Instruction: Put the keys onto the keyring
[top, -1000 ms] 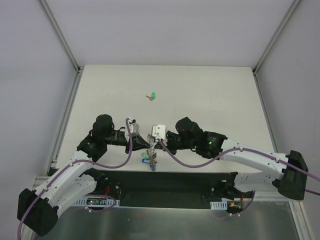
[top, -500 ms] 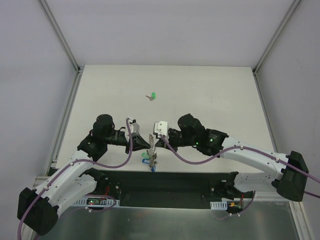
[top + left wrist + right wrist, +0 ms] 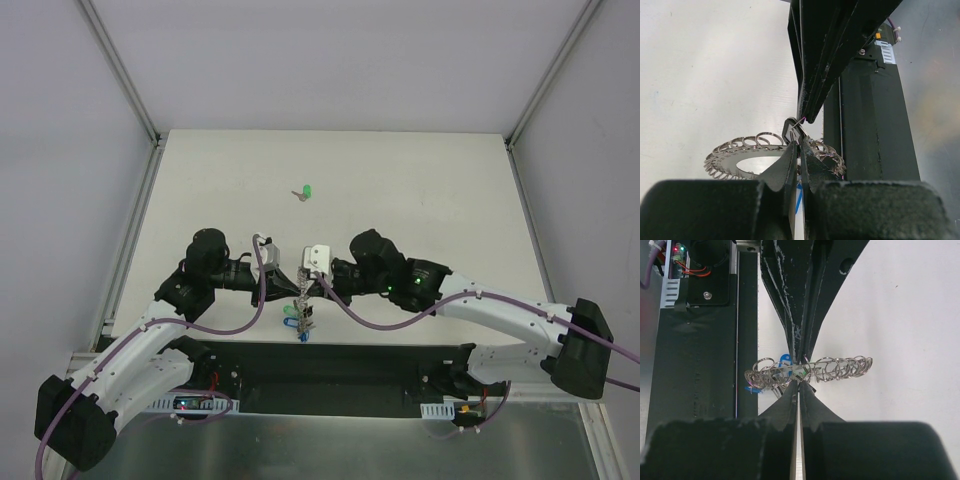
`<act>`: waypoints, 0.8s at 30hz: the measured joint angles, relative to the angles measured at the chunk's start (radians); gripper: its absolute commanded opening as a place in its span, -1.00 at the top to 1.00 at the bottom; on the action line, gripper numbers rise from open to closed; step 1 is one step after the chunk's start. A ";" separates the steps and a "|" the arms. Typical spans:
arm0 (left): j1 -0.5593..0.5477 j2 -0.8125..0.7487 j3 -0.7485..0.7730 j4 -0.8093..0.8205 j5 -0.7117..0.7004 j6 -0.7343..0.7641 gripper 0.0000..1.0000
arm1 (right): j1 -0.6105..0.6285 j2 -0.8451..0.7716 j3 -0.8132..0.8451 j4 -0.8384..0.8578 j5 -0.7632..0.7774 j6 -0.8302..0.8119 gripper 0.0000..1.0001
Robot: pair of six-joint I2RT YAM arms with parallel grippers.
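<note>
Found the left jaws squeezed fully shut, with the rim of a flat grey metal keyring [image 3: 722, 160] with little wire loops round its edge pinched between them. Saw that keyring up off the white surface [image 3: 420, 190], standing on its edge, right between the two sets of jaws. Found the right jaws squeezed fully shut too, tip to tip with the left jaws, touching a thin wire loop [image 3: 801, 121] at the top of the rim. Could not tell whether the right jaws really gripped that loop or only touched it.

Spotted tiny metal keys with blue plastic heads [image 3: 301, 327] hanging just under both sets of jaws, on the low side of the keyring. Spotted a bit of green [image 3: 288, 312] there too, just beside the blue heads, too small to tell more.

Saw one more tiny key with a green plastic head [image 3: 307, 191] lying flat on the surface, well apart from both sets of jaws, on the side away from the arm bases.
</note>
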State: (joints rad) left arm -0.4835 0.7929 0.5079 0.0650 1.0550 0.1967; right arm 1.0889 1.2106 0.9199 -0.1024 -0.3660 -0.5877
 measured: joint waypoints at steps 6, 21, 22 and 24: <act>-0.001 0.000 0.000 -0.002 0.011 0.000 1.00 | -0.003 0.013 0.008 0.000 0.001 0.000 0.98; -0.015 0.002 0.000 0.006 0.027 -0.001 1.00 | -0.054 0.031 0.053 0.008 -0.036 -0.007 0.98; -0.015 0.000 0.000 0.006 0.017 -0.001 1.00 | -0.064 0.031 0.052 0.006 -0.035 -0.005 0.98; -0.015 -0.005 0.000 0.006 -0.009 -0.001 1.00 | -0.091 0.029 0.051 -0.010 -0.016 0.000 0.98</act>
State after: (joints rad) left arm -0.4984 0.7879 0.5079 0.0711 1.0458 0.1959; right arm 0.9981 1.2396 0.9714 -0.1120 -0.3820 -0.5877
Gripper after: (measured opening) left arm 0.007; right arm 0.015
